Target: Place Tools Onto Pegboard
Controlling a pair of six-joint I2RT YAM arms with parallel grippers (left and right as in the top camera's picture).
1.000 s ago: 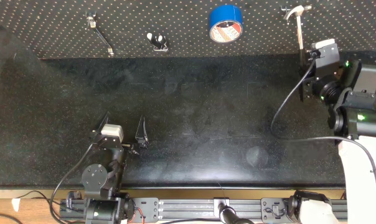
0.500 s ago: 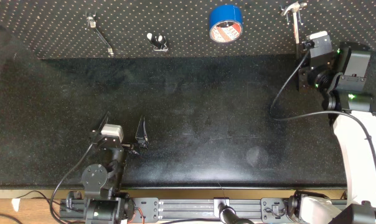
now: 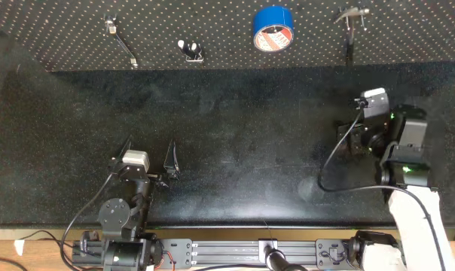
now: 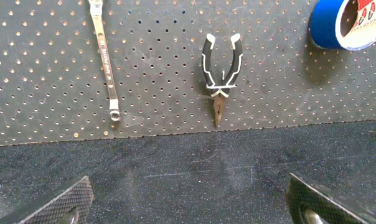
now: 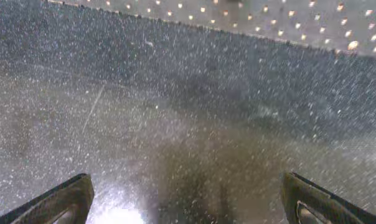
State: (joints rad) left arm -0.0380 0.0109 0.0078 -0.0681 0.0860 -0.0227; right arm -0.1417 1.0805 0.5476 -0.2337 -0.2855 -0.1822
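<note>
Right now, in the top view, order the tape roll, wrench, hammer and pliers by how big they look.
1. blue tape roll: covers the most area.
2. wrench and hammer: thin and about equally long, too close to rank.
3. pliers: clearly smallest.

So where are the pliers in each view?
Top view: pliers on the pegboard, between wrench and tape.
Left wrist view: pliers between wrench and tape, hanging nose down.
Right wrist view: not in it.
Shared landmark: the pegboard's lower edge.
</note>
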